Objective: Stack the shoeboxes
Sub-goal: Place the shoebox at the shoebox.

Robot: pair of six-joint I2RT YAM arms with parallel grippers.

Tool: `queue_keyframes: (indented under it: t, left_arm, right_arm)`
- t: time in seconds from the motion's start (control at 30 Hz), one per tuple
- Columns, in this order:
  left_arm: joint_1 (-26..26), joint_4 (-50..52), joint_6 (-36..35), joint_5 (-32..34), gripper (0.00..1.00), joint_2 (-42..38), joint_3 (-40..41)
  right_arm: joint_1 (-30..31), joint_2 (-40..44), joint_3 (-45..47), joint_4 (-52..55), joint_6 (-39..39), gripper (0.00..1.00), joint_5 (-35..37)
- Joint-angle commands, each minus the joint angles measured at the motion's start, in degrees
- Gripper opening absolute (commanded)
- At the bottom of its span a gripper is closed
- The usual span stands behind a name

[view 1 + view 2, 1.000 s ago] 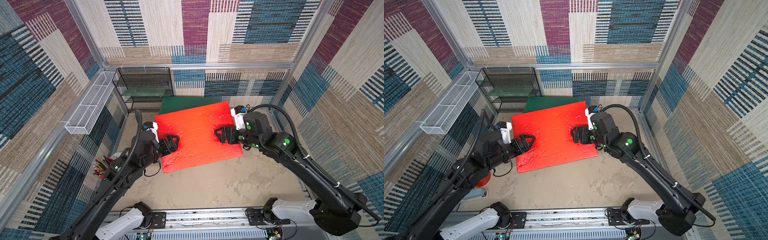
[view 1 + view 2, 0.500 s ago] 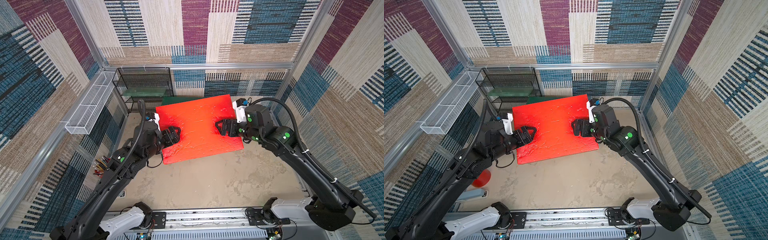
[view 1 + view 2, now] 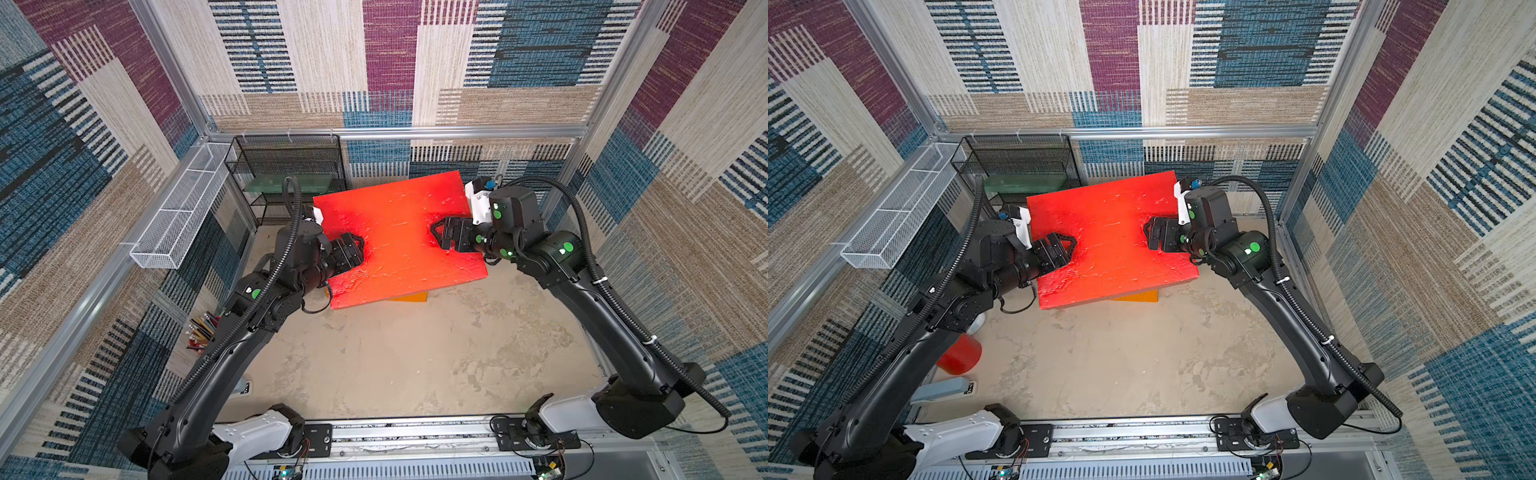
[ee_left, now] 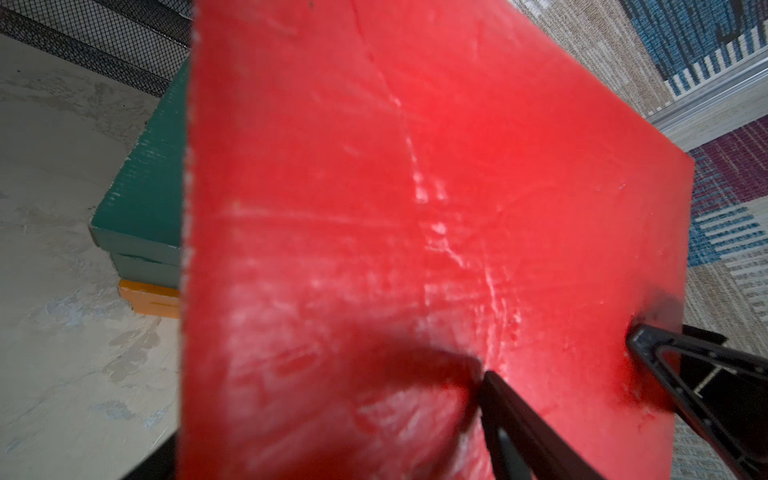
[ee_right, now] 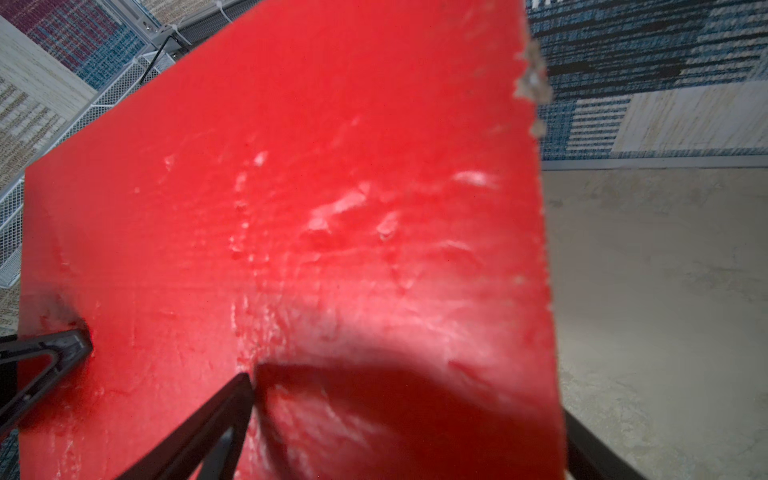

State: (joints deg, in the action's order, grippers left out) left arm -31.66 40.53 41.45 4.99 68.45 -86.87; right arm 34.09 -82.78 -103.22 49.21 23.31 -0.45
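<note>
Two grips, left pincer (image 3: 358, 243) and right pincer (image 3: 435, 229) clenched, hold our rough red cardboard shoebox (image 3: 395, 237) over the dark green shoebox (image 4: 141, 183) atop the orange shoebox (image 4: 149, 297); next we lower squarely.

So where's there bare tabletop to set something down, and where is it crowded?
Bare: the wide tabletop between the red shoebox and the front rail. Crowded: the back, where the left hand and right hand hold it over the green shoebox and orange shoebox, by the mesh rack.
</note>
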Motion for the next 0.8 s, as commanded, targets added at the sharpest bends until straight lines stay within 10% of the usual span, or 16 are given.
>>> queue_keyframes:
  t: [0.0,0.77]
  left_arm:
    - [-0.7,-13.3,-1.5,-25.1,0.84,2.3,-2.3]
    - [6.3,-12.6,-1.8,-31.7,0.84,16.0,-16.4]
  right_arm:
    - [0.8,-2.4,-1.9,-11.0,0.8,0.95,-26.0]
    - [-4.1,-19.1,-23.0,-7.9,0.9,0.94,-33.2]
